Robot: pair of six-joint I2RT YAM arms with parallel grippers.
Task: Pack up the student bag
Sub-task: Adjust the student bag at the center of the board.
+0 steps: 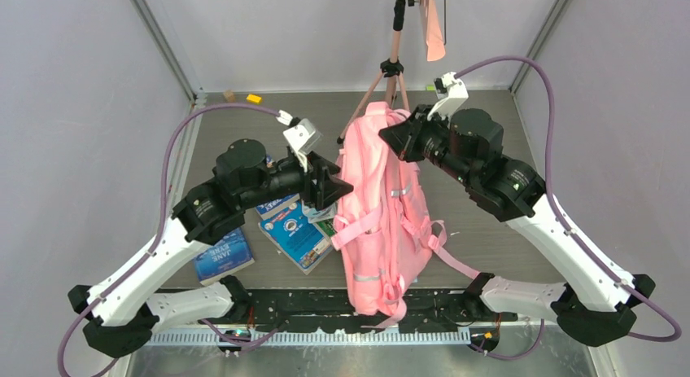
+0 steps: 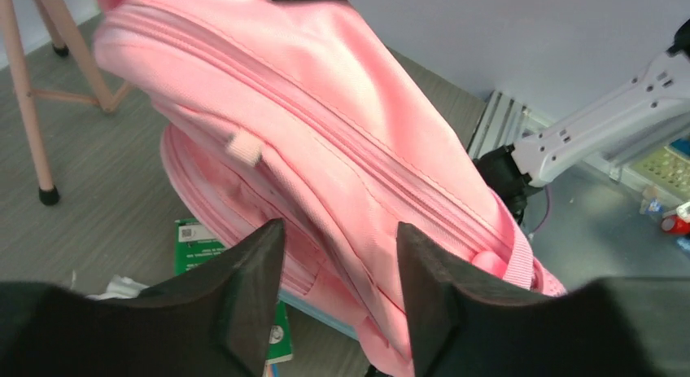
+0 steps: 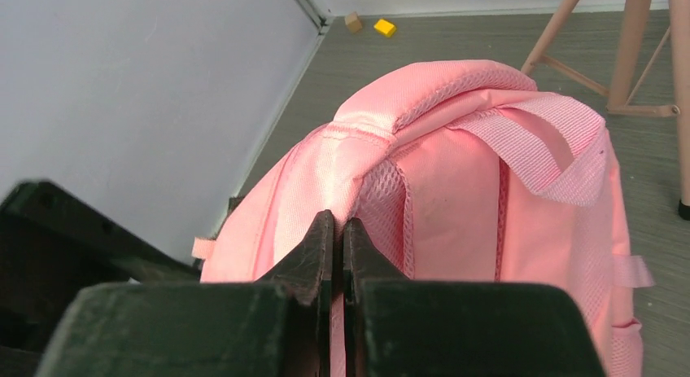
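- The student bag (image 1: 382, 206) fills the centre of the overhead frame, standing tall with its top toward the upper middle and its base at the bottom edge of the table (image 1: 488, 149), straps facing the right side.
- The right gripper (image 3: 334, 230) comes in from the upper right of the overhead view, and its wrist view shows the jaws pressed together on a fold of pink fabric near the top of the bag, just beside the mesh shoulder padding. Clamped on the bag, then.
- The left gripper (image 2: 338, 271) sits at centre-left overhead, hard against the bag's side. Its wrist view shows the fingers (image 2: 252, 287) parted with only a gap between them, the zip seam running beyond. Nothing in them: released.
- Handling call: this is soft, floppy fabric that sags and folds wherever it is pinched, probably light, and it looks to be propped up mostly by that right-hand pinch.
- Best holds, I'd say, are the webbing carry loop (image 3: 541, 145) at upper right of the right wrist view, the padded strap roots, or the little zip tab (image 2: 242, 149) at upper left of the left wrist view.
- Books (image 1: 293, 230) lie at lower left overhead, one partly under the bag, waiting to go in.
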